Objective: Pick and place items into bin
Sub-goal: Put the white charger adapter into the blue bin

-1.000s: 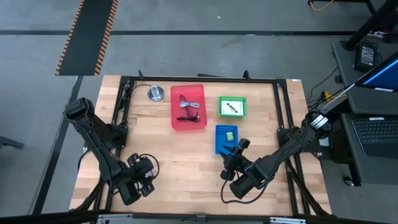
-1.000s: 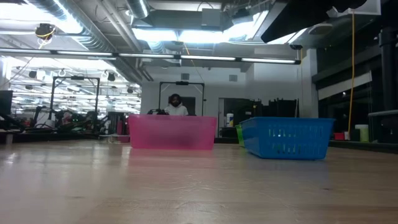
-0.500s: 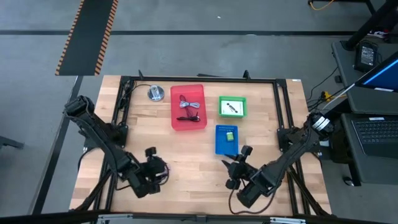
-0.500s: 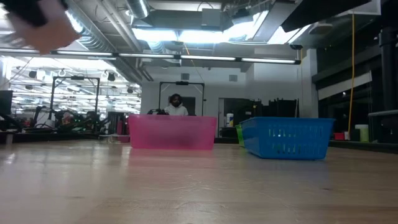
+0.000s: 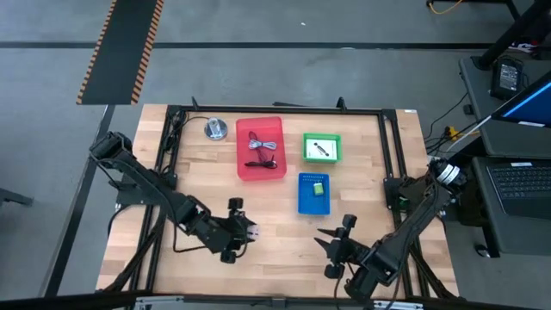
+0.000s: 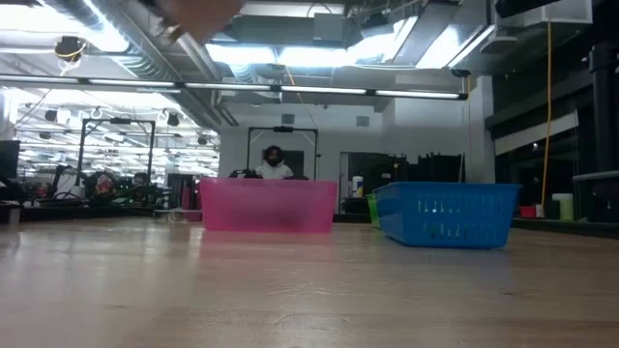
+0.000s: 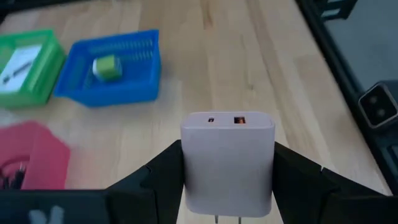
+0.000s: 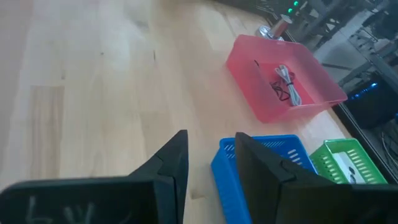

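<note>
1. silver disc [image 5: 215, 129] sits at the far left of the surface [image 5: 275, 250].
2. left gripper [image 5: 242, 232] hangs over the near middle, fingers [image 7: 155, 180] clamped on a white charger [image 7: 227, 163].
3. pink bin [image 5: 260, 148] holds a white cable [image 8: 288, 81] and a dark cord [image 5: 263, 162].
4. blue bin [image 5: 314, 193] holds a small green piece [image 5: 318, 189]; the green bin [image 5: 322, 148] beyond it holds a white card [image 5: 321, 149].
5. right gripper [image 5: 334, 245] hovers near the blue bin, fingers [image 8: 168, 163] apart, holding nothing.
</note>
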You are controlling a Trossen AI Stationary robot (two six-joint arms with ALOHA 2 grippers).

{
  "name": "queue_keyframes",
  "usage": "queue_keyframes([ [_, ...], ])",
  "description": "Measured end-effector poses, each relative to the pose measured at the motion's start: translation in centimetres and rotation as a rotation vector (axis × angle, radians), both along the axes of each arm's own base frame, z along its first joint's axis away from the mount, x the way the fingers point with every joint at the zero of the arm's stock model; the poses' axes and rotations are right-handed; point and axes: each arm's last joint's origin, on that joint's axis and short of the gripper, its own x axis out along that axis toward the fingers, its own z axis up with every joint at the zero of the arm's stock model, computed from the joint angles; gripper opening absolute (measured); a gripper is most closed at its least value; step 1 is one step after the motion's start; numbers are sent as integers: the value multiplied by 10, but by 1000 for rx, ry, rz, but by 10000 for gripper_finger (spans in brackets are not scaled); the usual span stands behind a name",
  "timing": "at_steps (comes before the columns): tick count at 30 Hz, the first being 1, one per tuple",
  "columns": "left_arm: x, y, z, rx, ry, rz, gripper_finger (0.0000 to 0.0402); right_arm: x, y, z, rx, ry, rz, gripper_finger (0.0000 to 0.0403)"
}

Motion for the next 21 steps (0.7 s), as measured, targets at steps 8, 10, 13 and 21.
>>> queue_keyframes([
  [8,19,7,1,5,-57,-106,190,-1,1,0,2,-2,5,110],
  [10,25,12,0,11,-61,-125,190,-1,1,0,1,-2,5,110],
  [13,34,21,1,4,-86,-158,190,-1,1,0,1,-1,5,110],
  [21,57,56,13,-19,-210,-273,190,-1,1,0,-3,1,6,110],
])
